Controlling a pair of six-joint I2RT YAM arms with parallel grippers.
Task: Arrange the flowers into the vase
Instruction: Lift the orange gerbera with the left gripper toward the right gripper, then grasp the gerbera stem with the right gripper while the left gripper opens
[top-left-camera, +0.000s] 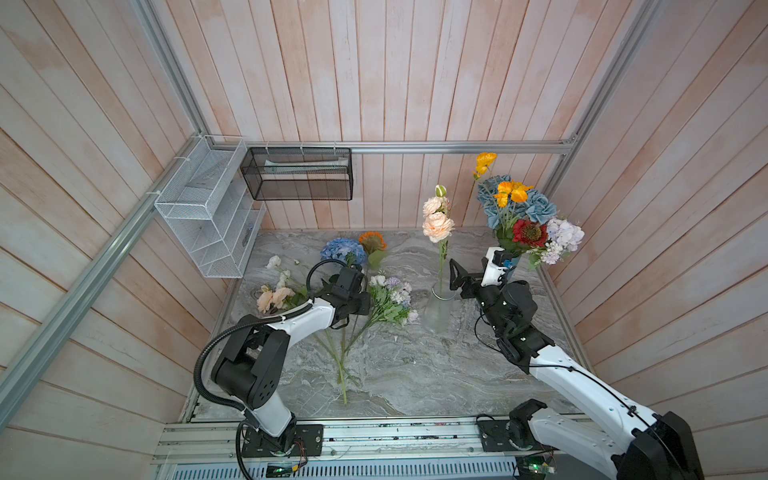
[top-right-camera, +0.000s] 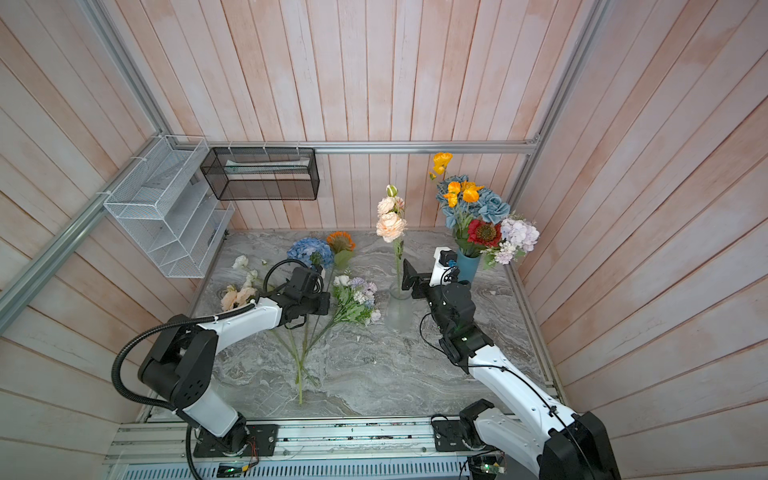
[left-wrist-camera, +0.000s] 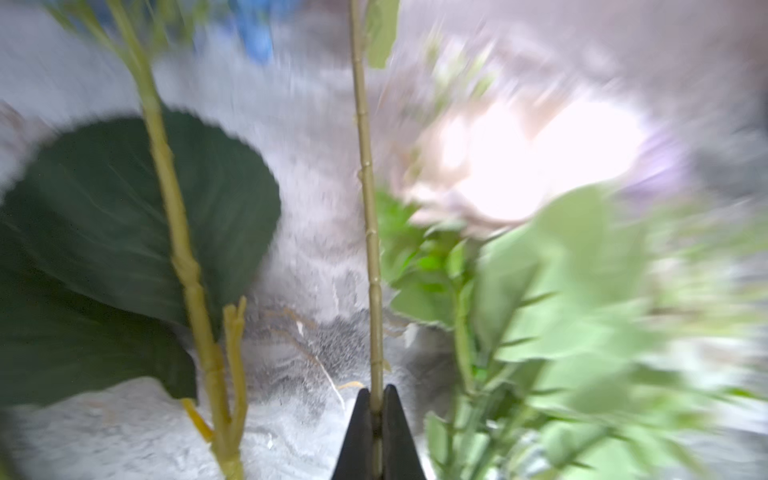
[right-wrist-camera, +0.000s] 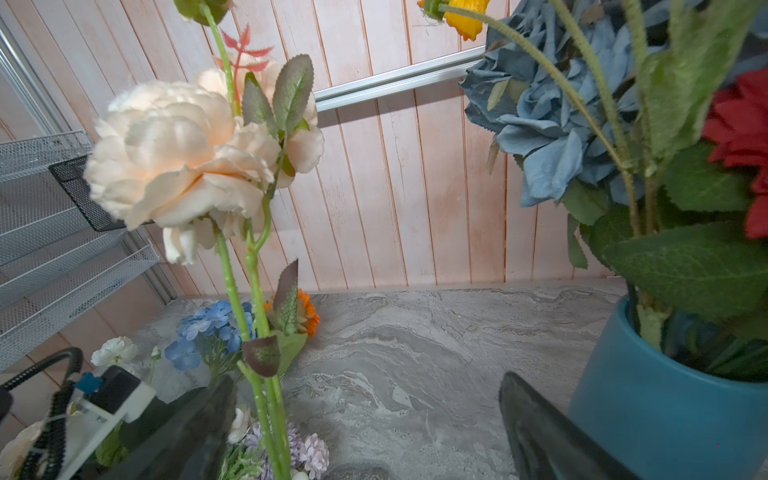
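Bench (top-left-camera: 415, 374), both top views: grey marble, with loose flowers lying on its left half.
Loose flowers, both top views: blue hydrangea (top-left-camera: 343, 249), orange daisy (top-left-camera: 372, 242), white sprig (top-left-camera: 275, 262), peach blooms (top-left-camera: 272, 297) and lilac-and-white sprig (top-left-camera: 390, 297), their stems fanning toward the near edge.
Glass vase (top-left-camera: 436, 311), both top views: upright mid-bench, holding one peach rose stem (top-left-camera: 438, 226).
Teal vase (top-right-camera: 467, 266), in a top view: back right, filled with a bouquet (top-left-camera: 519, 212) of blue, yellow, red and lilac.
Left gripper (top-left-camera: 358, 307), both top views: down among the loose stems, jaws hidden.
Right gripper (top-left-camera: 456, 274), both top views: at the glass vase's mouth, beside the rose stem.
Left gripper (left-wrist-camera: 376, 409), left wrist view: pinched tight on a thin green stem (left-wrist-camera: 366, 195). The picture is blurred, so its bloom cannot be told.
Dark leaf (left-wrist-camera: 104, 208), left wrist view: on a neighbouring stem.
Right gripper (right-wrist-camera: 368, 380), right wrist view: jaws spread wide, holding nothing. The rose stem stands just beside one finger (right-wrist-camera: 199, 419), and the teal vase is near the other.
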